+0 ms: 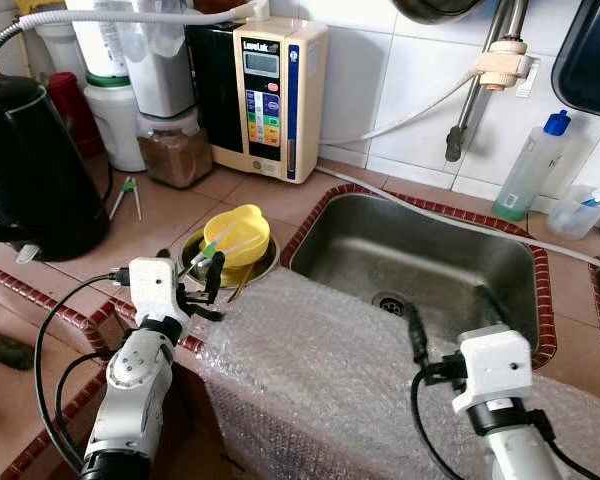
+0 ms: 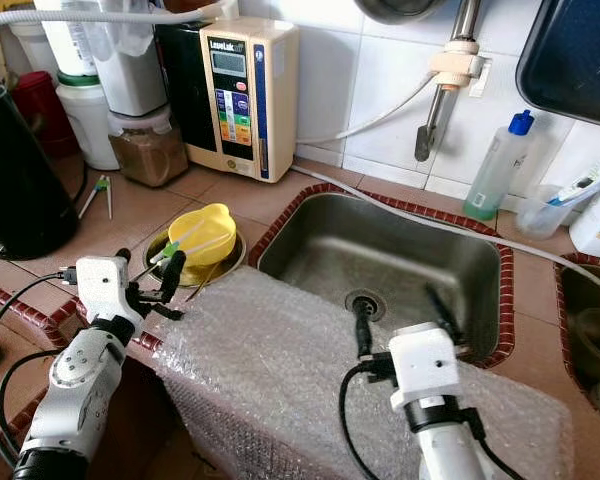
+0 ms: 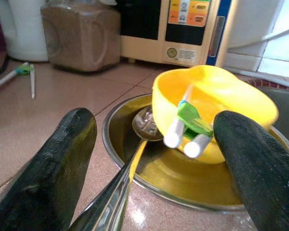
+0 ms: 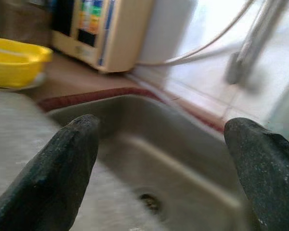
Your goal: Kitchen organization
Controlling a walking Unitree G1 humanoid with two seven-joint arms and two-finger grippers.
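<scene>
Bowl [image 1: 238,235] in metal dish [image 1: 263,269] left of sink [image 1: 420,262], water machine [image 1: 270,95] behind, kettle [image 1: 30,170] far left

yellow bowl [image 1: 238,234], black kettle [image 1: 25,170]

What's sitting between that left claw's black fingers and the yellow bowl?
In the left wrist view, a metal spoon lies there, its handle running out over the rim of the steel dish toward the left gripper. The yellow bowl holds green-and-white sticks.

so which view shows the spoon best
The left wrist view: the spoon lies close between the open left gripper fingers, its bowl in the steel dish. In the eye views it is a thin sliver beside the yellow bowl.
</scene>
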